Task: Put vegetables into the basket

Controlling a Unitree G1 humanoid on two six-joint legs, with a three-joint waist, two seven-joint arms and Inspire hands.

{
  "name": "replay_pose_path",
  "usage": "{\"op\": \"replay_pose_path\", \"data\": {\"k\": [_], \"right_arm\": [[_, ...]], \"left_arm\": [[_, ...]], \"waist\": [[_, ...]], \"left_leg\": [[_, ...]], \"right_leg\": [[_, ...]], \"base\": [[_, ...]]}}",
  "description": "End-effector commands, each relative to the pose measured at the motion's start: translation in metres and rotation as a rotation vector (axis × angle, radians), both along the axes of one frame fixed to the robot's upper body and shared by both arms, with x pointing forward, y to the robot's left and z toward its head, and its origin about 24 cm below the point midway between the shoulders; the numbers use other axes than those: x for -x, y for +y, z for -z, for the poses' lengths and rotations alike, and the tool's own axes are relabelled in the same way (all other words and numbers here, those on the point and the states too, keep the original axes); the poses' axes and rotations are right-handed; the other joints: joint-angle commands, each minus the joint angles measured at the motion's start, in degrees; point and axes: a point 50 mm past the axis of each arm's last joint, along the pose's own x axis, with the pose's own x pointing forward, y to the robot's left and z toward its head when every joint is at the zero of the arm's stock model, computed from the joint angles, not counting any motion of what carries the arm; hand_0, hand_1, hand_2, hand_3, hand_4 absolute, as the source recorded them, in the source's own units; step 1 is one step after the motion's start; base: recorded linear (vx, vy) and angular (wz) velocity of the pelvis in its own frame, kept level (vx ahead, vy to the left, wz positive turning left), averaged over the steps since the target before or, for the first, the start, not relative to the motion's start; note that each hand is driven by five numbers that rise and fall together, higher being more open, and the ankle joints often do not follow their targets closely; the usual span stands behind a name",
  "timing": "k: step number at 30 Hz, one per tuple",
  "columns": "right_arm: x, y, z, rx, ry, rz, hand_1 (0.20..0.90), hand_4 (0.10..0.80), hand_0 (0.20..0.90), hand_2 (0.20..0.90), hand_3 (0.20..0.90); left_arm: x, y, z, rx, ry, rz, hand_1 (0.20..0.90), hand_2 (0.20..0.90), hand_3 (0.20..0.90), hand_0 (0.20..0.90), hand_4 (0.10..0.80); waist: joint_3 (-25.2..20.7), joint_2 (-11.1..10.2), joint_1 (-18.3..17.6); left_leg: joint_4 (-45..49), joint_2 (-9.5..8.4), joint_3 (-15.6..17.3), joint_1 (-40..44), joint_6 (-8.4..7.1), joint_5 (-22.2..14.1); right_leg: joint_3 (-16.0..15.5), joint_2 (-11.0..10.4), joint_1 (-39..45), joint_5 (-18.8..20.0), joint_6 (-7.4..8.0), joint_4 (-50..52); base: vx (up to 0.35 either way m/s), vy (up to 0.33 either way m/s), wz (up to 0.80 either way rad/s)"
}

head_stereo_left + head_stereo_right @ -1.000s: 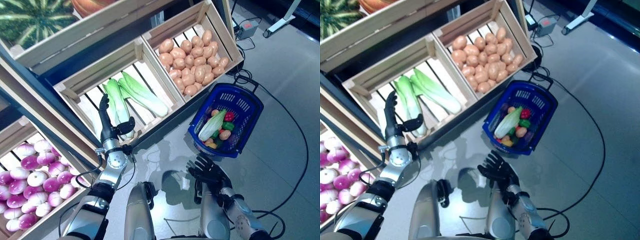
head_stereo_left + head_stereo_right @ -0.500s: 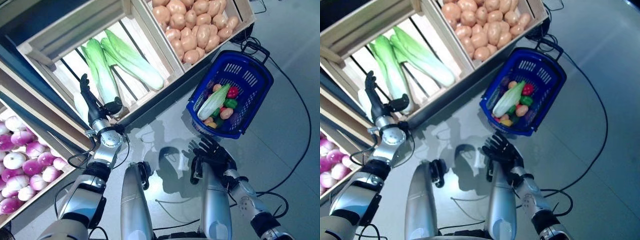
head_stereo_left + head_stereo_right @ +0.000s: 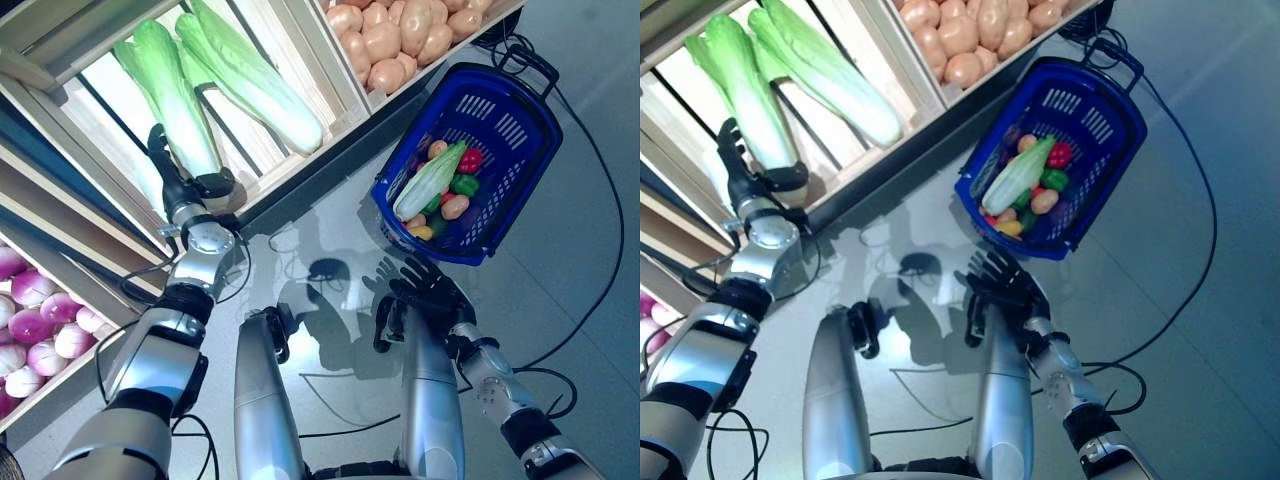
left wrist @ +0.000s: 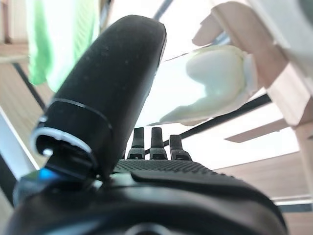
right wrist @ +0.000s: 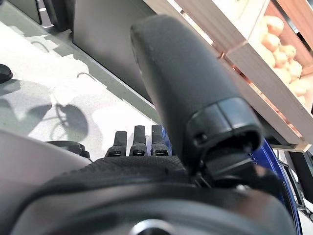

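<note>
My left hand [image 3: 186, 203] reaches into a wooden crate [image 3: 296, 163] on the stand. Its fingers are straight along the left side of a long green-and-white cabbage [image 3: 176, 102], and its thumb is by the cabbage's white base [image 4: 215, 78]. It holds nothing. The blue basket [image 3: 497, 118] stands on the floor to the right. In it lie a pale green cabbage [image 3: 430, 181], a red pepper [image 3: 469, 160], a green vegetable [image 3: 462, 184] and small round ones. My right hand [image 3: 430, 295] is open and empty above the floor, short of the basket's near rim.
A second long cabbage [image 3: 255, 85] lies beside the first in the same crate. Another crate [image 3: 400, 60] stands just behind the basket. Lower crates [image 3: 40, 320] stick out at the left. Grey floor [image 3: 330, 220] lies between the stand and the basket.
The whole view has shifted, so the camera moved. My left hand has come down to the cabbage's base with its fingers straight. My right hand stays open short of the basket.
</note>
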Motion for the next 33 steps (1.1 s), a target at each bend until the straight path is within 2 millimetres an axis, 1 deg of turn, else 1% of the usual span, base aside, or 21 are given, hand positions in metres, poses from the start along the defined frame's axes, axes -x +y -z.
{"op": "replay_pose_path", "data": {"k": [1,4,5,7,8,10,14,15,16,17,23,29,33], "right_arm": [[0.023,-0.015,0.015,-0.024,0.022,0.055,0.900,0.800,0.900,0.900,0.900],[0.022,-0.016,0.013,-0.025,0.011,0.059,0.900,0.800,0.900,0.900,0.900],[0.022,-0.017,0.011,-0.029,0.004,0.059,0.900,0.800,0.900,0.900,0.900],[0.023,-0.019,0.011,-0.032,-0.002,0.060,0.900,0.800,0.900,0.900,0.900],[0.022,-0.019,0.010,-0.038,-0.008,0.065,0.900,0.800,0.900,0.900,0.900],[0.021,-0.020,0.008,-0.043,-0.016,0.071,0.900,0.800,0.900,0.900,0.900],[0.019,-0.020,0.008,-0.049,-0.017,0.086,0.900,0.800,0.900,0.900,0.900],[0.017,-0.020,0.008,-0.051,-0.018,0.091,0.900,0.800,0.900,0.900,0.900],[0.016,-0.020,0.008,-0.052,-0.017,0.098,0.900,0.800,0.900,0.900,0.900],[0.014,-0.019,0.006,-0.052,-0.019,0.101,0.900,0.800,0.900,0.900,0.900],[0.012,-0.017,0.001,-0.044,-0.032,0.102,0.900,0.800,0.900,0.900,0.900],[0.011,-0.015,0.000,-0.041,-0.038,0.104,0.900,0.800,0.900,0.900,0.900],[0.014,-0.012,0.001,-0.038,-0.035,0.096,0.900,0.800,0.900,0.900,0.900]], "left_arm": [[-0.005,0.018,-0.049,-0.005,-0.085,0.045,0.900,0.900,0.900,0.900,0.800],[-0.005,0.024,-0.050,0.042,-0.061,0.044,0.900,0.900,0.900,0.900,0.800],[-0.005,0.031,-0.050,0.074,-0.050,0.031,0.900,0.900,0.900,0.900,0.800],[-0.003,0.037,-0.049,0.099,-0.037,0.014,0.900,0.900,0.900,0.900,0.800],[-0.002,0.045,-0.047,0.153,-0.021,-0.013,0.900,0.900,0.900,0.900,0.800],[0.001,0.053,-0.044,0.200,-0.008,-0.056,0.900,0.900,0.900,0.900,0.800],[0.003,0.062,-0.031,0.298,0.048,-0.075,0.900,0.900,0.900,0.900,0.800],[0.003,0.063,-0.029,0.315,0.059,-0.069,0.665,0.665,0.665,0.665,0.643],[0.004,0.064,-0.025,0.326,0.076,-0.072,0.575,0.575,0.575,0.575,0.584],[0.004,0.064,-0.023,0.331,0.089,-0.074,0.300,0.300,0.300,0.300,0.400],[0.008,0.070,-0.016,0.345,0.108,-0.066,0.300,0.300,0.300,0.300,0.400],[0.011,0.073,-0.006,0.365,0.125,-0.061,0.300,0.300,0.300,0.300,0.400],[0.019,0.081,0.010,0.364,0.139,-0.044,0.300,0.300,0.300,0.300,0.400]], "waist": [[-1.4,0.7,-2.0],[-1.2,0.6,-2.2],[-1.0,0.5,-2.4],[-0.9,0.5,-2.6],[-0.7,0.4,-2.8],[-0.4,0.4,-3.0],[-0.3,0.3,-3.2],[-0.3,0.2,-3.2],[-0.4,0.2,-3.3],[-0.4,0.3,-3.3],[-0.6,0.5,-3.4],[-1.3,0.9,-3.3],[-3.5,1.6,-3.1]], "left_leg": [[2.9,1.78,1.1,1.4,1.09,-5.2],[3.4,2.13,1.1,0.7,1.13,-5.3],[3.6,2.38,1.2,0.4,1.10,-5.4],[3.8,2.57,1.3,0.1,1.14,-5.4],[4.0,2.73,1.4,-0.2,1.16,-5.4],[4.2,2.86,1.4,-0.4,1.11,-5.6],[3.8,3.18,1.6,0.0,1.07,-5.5],[3.6,3.22,1.7,0.2,1.03,-5.4],[3.3,3.23,1.9,0.6,0.98,-5.4],[2.8,3.22,2.0,1.2,0.96,-5.2],[-0.9,3.29,3.1,5.0,0.72,-4.2],[-5.2,3.37,3.7,9.0,0.23,-2.8],[-12.6,3.15,5.1,16.0,-0.12,0.1]], "right_leg": [[3.3,-1.5,3.1,2.7,2.94,-3.6],[3.2,-1.5,2.5,2.7,2.94,-3.3],[3.1,-1.5,2.2,2.6,2.89,-3.1],[3.1,-1.4,2.0,2.6,2.83,-3.2],[3.0,-1.5,1.7,2.6,2.80,-3.1],[2.9,-1.6,1.7,2.6,2.76,-3.1],[2.8,-1.6,2.0,2.6,2.68,-3.5],[2.7,-1.6,2.2,2.6,2.68,-3.7],[2.7,-1.5,2.6,2.7,2.66,-4.0],[2.7,-1.4,3.1,2.8,2.67,-4.4],[2.9,-0.8,6.5,3.3,2.70,-7.2],[3.4,-0.1,10.0,3.9,2.74,-10.3],[3.5,0.5,16.1,5.0,2.46,-15.3]], "base": [[0.000,0.000,0.00],[-0.022,-0.011,0.00],[-0.040,-0.002,0.01],[-0.042,0.002,0.02],[-0.040,-0.002,0.01],[-0.049,-0.011,0.00],[-0.028,-0.010,0.01],[0.000,0.000,0.00],[0.000,0.000,0.00],[0.000,0.000,0.00],[0.009,-0.002,-0.02],[0.024,0.001,-0.05],[0.059,-0.003,-0.07]]}}
